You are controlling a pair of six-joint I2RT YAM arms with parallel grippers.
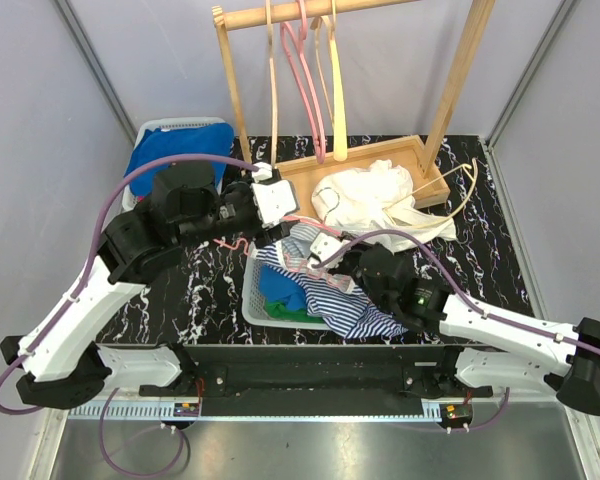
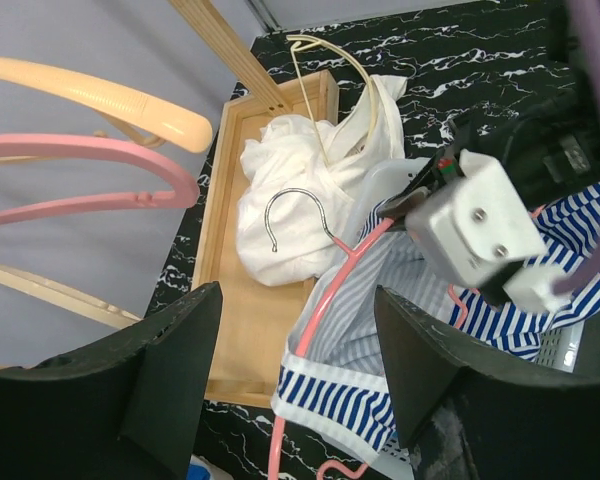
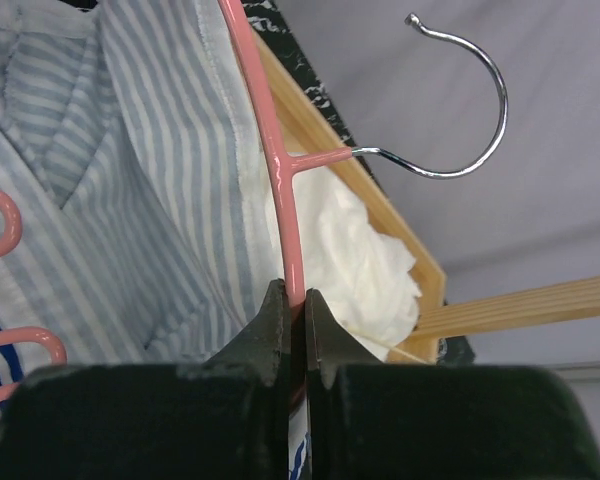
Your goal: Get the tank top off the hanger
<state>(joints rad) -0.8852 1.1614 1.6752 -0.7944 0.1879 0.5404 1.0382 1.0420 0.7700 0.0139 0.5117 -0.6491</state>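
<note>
The tank top (image 1: 352, 312), blue-and-white striped, hangs on a pink hanger (image 1: 302, 221) with a metal hook and drapes into a white basket (image 1: 252, 300). My right gripper (image 1: 322, 247) is shut on the hanger's pink arm (image 3: 280, 180) just below the hook (image 3: 470, 130), with the striped cloth (image 3: 100, 200) to its left. My left gripper (image 1: 283, 207) is open wide to its left and higher up. In the left wrist view, the open left gripper (image 2: 300, 380) has the hanger (image 2: 325, 300) and the top's striped hem (image 2: 350, 400) between its fingers, apart from both.
A wooden rack (image 1: 330, 10) with pink and cream hangers stands at the back on a wooden tray base (image 1: 380, 160). A white garment (image 1: 370, 195) with a cream hanger lies in the tray. A bin with blue cloth (image 1: 180, 150) is at back left. The basket holds blue and green clothes.
</note>
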